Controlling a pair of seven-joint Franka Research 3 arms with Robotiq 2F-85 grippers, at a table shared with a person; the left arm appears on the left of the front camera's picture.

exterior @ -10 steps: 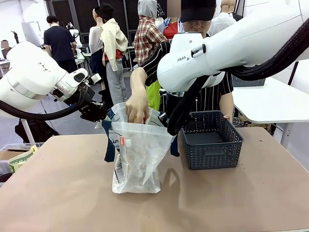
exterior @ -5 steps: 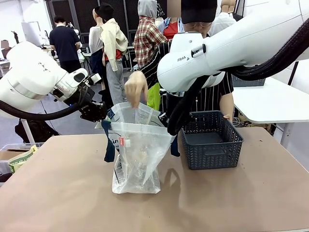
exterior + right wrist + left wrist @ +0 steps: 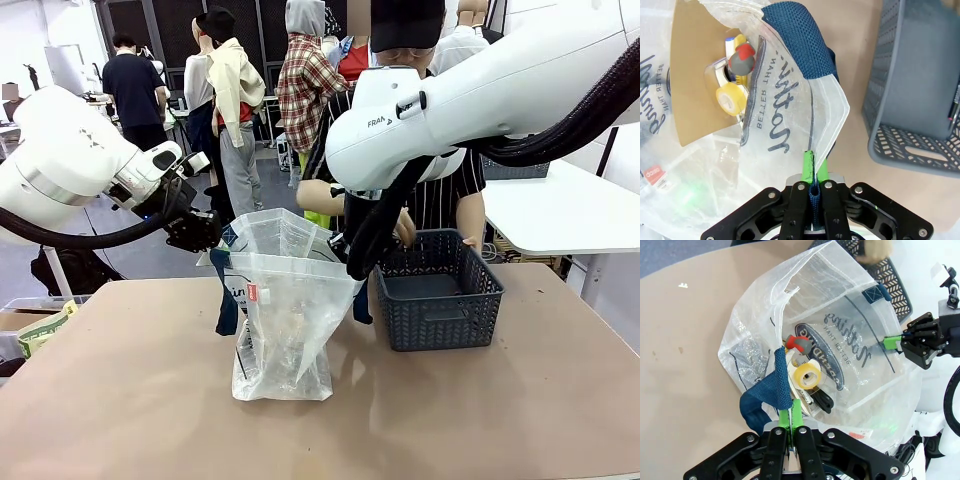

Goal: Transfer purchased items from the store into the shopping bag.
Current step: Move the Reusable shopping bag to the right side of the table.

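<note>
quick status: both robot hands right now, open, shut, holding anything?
left hand: shut on the shopping bag, pinching one side of its rim.
right hand: shut on the shopping bag, pinching the opposite side.

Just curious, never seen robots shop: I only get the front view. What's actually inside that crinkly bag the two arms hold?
Observer: The left wrist view looks down into the shopping bag: a yellow tape roll lies there.
Operator: Anything else?
Observer: The right wrist view shows that roll lying against a flat brown card.
Operator: How is the bag gripped?
Observer: The right gripper is shut on the bag's navy strap.
</note>
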